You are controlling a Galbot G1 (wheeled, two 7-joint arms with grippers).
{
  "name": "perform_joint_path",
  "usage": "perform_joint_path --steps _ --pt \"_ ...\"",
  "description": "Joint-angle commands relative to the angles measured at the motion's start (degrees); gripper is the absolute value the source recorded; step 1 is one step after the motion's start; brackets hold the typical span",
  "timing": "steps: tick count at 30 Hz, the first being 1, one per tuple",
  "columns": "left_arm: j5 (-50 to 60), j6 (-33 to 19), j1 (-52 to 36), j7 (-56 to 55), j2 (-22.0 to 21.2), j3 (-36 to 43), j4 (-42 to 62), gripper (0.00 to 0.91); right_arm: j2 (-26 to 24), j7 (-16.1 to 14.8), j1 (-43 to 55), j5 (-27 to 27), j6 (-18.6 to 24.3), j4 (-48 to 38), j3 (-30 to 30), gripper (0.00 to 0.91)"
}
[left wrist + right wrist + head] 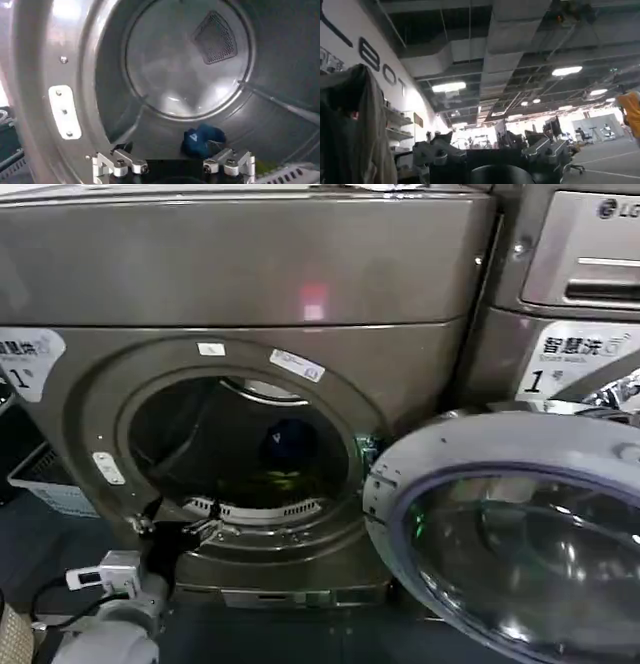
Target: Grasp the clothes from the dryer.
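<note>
Left gripper point(175, 167) is at the mouth of the dryer point(250, 274), lower left of the head view, where the arm comes up to the port's bottom lip. Its two fingers point(116, 164) stand wide apart with nothing between them. From the wrist camera we're looking straight into the steel drum point(185, 65), with a dark blue item point(201, 140) lying on the drum floor just beyond the fingers. The clothes point(283, 480) (a yellow-green scrap, dim in there) sit at the bottom of the drum, centre of the head view, just under that blue item. The glass door point(520, 524) hangs open at lower right. Right gripper point(492, 157) points away at a room's ceiling, fingers spread, holding nothing.
</note>
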Motion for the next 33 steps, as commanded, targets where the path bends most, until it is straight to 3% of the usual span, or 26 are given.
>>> perform_joint_path --steps 1,13,33 --pt "0.1 2.8 0.0 0.0 0.0 0.0 0.1 0.907 0.0 0.3 0.1 0.0 0.2 0.1 -0.2 0.907" --pt "-0.3 2.8 -2.0 0.2 -0.2 0.9 4.3 0.907 0.1 0.2 0.7 0.0 0.9 0.3 -1.2 0.907" --pt "2.0 -1.5 -19.0 0.4 -1.1 2.7 24.8 0.907 -0.1 0.3 1.7 0.0 1.2 1.8 -3.7 0.907"
